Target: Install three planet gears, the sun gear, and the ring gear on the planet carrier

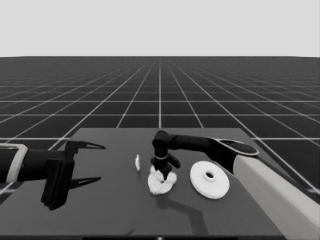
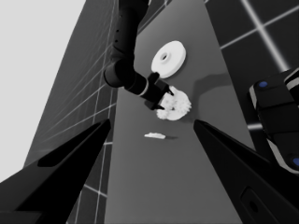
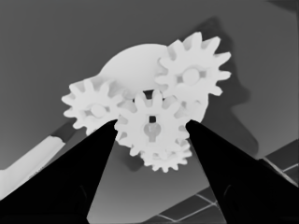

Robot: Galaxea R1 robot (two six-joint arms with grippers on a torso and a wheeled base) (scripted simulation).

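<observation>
Right at the middle of the table [image 1: 110,210] sits the smaller round part [image 3: 135,65], flat on the dark top, and on it I see four toothed gears bunched together: one gear [image 3: 96,109] at one edge, a second gear [image 3: 192,74] at the opposite edge, a central gear [image 3: 152,125] meshed between them, and a fourth gear [image 3: 164,158] half tucked beneath the central one. In the head view the whole cluster [image 1: 162,182] reads as one white lump. My right gripper [image 1: 165,170] stands directly over that cluster, pointing down, and my two right fingers [image 3: 70,177] flank the central gear, spread apart with their tips just beside its teeth on either side; whether they actually touch the teeth I cannot tell. Just beside the cluster, toward my right arm's side, lies the larger round part [image 1: 209,179], flat, hub up, apart from the gears. On the other side of the cluster, near it but not touching, lies the thin white piece [image 1: 137,162]. My left gripper [image 1: 92,162] waits over the table's left end, well apart from every part, its fingers [image 2: 70,177] spread wide and holding nothing.
</observation>
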